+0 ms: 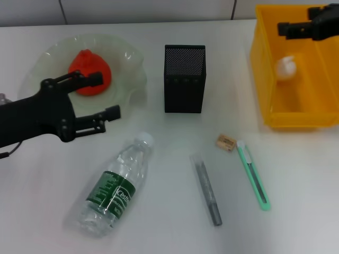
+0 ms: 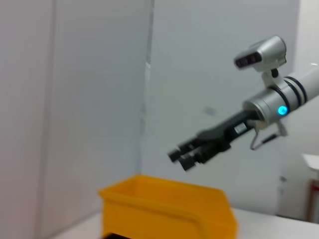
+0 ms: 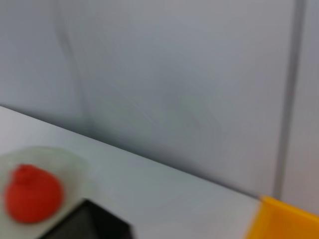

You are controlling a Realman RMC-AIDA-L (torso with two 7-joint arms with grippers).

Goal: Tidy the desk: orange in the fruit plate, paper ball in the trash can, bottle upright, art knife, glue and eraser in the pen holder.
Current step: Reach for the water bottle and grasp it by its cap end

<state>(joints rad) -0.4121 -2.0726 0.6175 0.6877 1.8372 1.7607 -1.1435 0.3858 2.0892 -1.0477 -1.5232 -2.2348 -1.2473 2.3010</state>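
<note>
L black pincer (image 1: 103, 96) hung at left of the head frame, spread wide w/ nothing in it, over the near rim of the pale green wavy glass fruit plate (image 1: 132, 66). The red-orange fruit (image 1: 89, 72) already sat in the plate's middle, so prob. the arm was clear of a finished drop.

R black pincer (image 1: 284, 29) was at upper right, above the yellow plastic bin (image 1: 267, 95) serving as trash can; was nearly wide open, holding nothing. The white crumpled paper ball (image 1: 284, 67) lay inside the bin.

Black mesh square pen holder (image 1: 184, 78) stood at centre top on the white tabletop (image 1: 47, 201); contents can't be seen.

Not yet tidied, lower half of frame: clear plastic water bottle w/ green label (image 1: 116, 186) on its side, grey glue stick (image 1: 206, 189), tan eraser (image 1: 225, 142) and green art knife (image 1: 252, 173) just beside it.
</note>
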